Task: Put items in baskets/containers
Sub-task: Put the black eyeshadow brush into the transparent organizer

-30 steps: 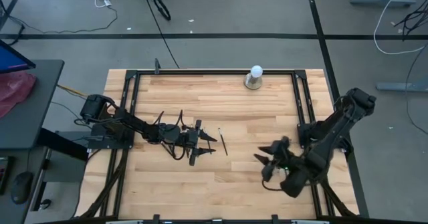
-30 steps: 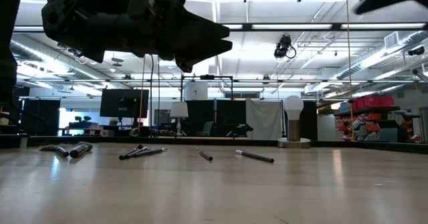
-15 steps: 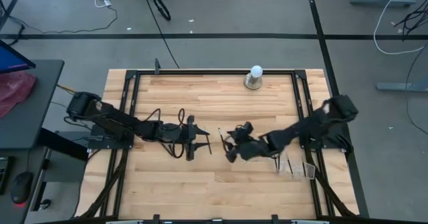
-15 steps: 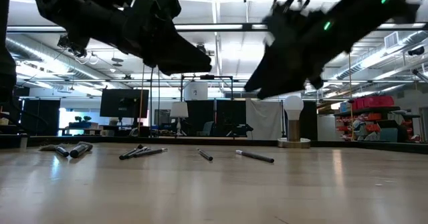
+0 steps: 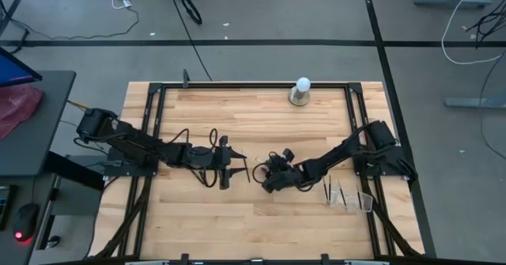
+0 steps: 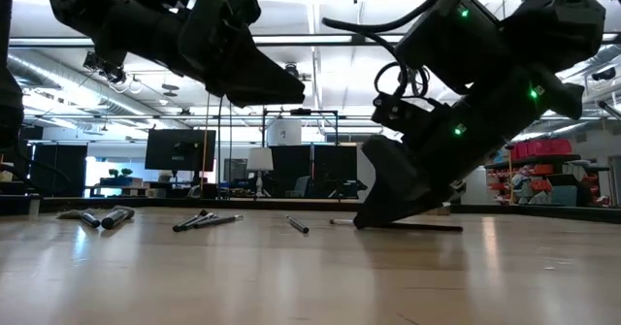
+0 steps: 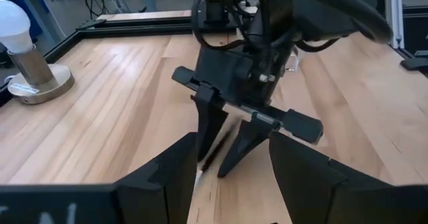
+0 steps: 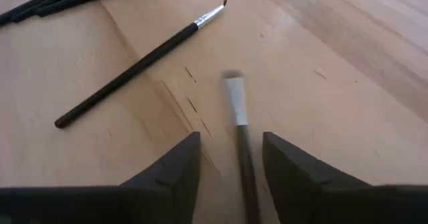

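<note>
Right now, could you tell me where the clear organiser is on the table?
In the high view the organiser stands near the table's right edge toward the front, beside the right arm's base and to the right of the right tool.

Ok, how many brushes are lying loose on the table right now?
6 brushes at least, by the low view: two at its far left, a bundle of two or more, one short one alone, one under the right tool. More may be hidden.
</note>
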Tool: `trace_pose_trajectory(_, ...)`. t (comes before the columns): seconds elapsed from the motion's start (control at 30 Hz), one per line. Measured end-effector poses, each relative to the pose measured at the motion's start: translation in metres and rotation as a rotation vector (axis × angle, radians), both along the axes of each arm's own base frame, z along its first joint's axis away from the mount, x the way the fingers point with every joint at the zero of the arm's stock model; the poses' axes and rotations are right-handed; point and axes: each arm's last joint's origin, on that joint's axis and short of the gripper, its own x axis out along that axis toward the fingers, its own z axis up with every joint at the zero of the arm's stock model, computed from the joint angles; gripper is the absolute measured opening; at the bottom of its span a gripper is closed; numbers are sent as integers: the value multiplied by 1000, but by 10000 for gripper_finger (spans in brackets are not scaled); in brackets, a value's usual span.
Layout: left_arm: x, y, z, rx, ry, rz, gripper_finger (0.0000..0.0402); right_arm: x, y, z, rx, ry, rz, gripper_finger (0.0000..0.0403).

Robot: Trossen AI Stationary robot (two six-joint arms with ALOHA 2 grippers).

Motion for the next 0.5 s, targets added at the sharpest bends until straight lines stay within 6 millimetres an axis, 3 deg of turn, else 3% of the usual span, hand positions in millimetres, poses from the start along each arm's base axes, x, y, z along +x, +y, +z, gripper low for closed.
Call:
trace_pose_trajectory(0.2, 0, 0, 0, 1, 1, -1, 193, -1, -1, -8, -57, 90, 72, 110)
trace_pose_trajectory(0.4, 0, 0, 0, 2, 1, -4, 193, -9, -14, -14, -39, 98, 216, 18)
trace_pose_trajectory(0.5, 0, -2, 0, 2, 2, -14, 193, -13, -18, -15, -26, 62, 236, 14)
